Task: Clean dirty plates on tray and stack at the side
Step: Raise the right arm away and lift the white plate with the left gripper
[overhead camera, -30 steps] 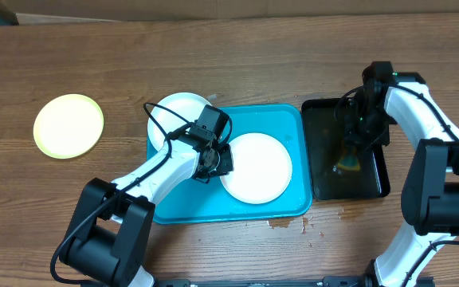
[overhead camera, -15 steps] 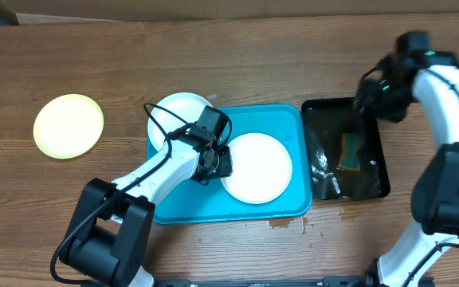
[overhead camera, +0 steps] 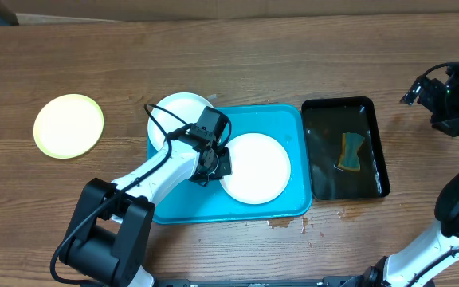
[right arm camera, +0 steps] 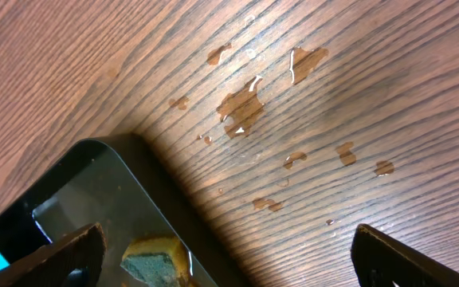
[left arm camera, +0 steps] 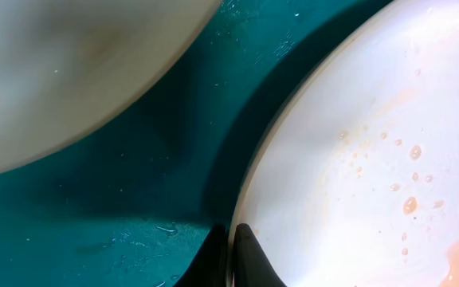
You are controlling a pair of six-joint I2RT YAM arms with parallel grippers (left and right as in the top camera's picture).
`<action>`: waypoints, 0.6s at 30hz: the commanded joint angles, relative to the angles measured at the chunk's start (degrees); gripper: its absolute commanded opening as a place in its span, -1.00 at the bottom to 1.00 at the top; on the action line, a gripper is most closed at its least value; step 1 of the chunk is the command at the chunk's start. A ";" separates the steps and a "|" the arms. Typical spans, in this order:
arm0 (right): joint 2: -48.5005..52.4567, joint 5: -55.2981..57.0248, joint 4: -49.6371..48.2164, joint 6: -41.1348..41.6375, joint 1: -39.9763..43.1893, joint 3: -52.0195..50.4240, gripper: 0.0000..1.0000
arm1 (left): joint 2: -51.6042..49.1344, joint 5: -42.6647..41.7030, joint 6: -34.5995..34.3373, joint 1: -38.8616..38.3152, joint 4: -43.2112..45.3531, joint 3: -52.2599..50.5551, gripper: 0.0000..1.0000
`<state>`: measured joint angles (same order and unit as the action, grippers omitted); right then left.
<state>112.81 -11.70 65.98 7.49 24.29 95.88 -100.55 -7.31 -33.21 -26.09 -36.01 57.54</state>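
The left pincer (left arm camera: 230, 249) is pressed together on the rim of the middle plate (overhead camera: 257, 167), with one tip set on each side of the plate's edge. In the wrist view the plate spreads away to the right of this pincer, and pale orange smears and small droplets are seen on its surface. Under the tips lies the turquoise tray (overhead camera: 277, 203), wet in places, and the plate lies flat in it. A second white plate (overhead camera: 175, 112) is seen just beyond the pincer, up and to the left in the wrist view; it is set over the tray's back left corner. The green-rimmed plate (overhead camera: 68, 126) is laid on the worktop (overhead camera: 293, 56), well apart from the pincer and out past the tray's left side.

The right pincer (right arm camera: 225, 247) is spread wide, and nothing is held between its fingers. It is held above bare worktop, where small puddles of water (right arm camera: 241, 108) are seen ahead of it. A corner of the black tray (overhead camera: 325, 179) is caught below it and to its left in its wrist view. A yellow and green sponge (overhead camera: 349, 151) lies in that tray, apart from both fingers.
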 commanded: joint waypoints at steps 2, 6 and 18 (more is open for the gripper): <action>-1.60 -0.39 -0.17 0.20 0.15 0.70 1.00 | 0.28 -0.24 1.53 1.46 -2.43 2.93 -0.92; -1.60 -0.37 -0.17 0.22 0.15 0.70 1.00 | 0.28 -0.22 3.10 2.67 -7.52 7.10 -0.92; -1.60 -0.37 -0.17 0.22 0.15 0.70 1.00 | 0.28 0.42 8.00 3.30 -17.86 24.20 -0.92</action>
<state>112.81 -11.79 66.00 7.49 24.34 95.88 -100.55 -7.22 -27.14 -23.14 -53.25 76.12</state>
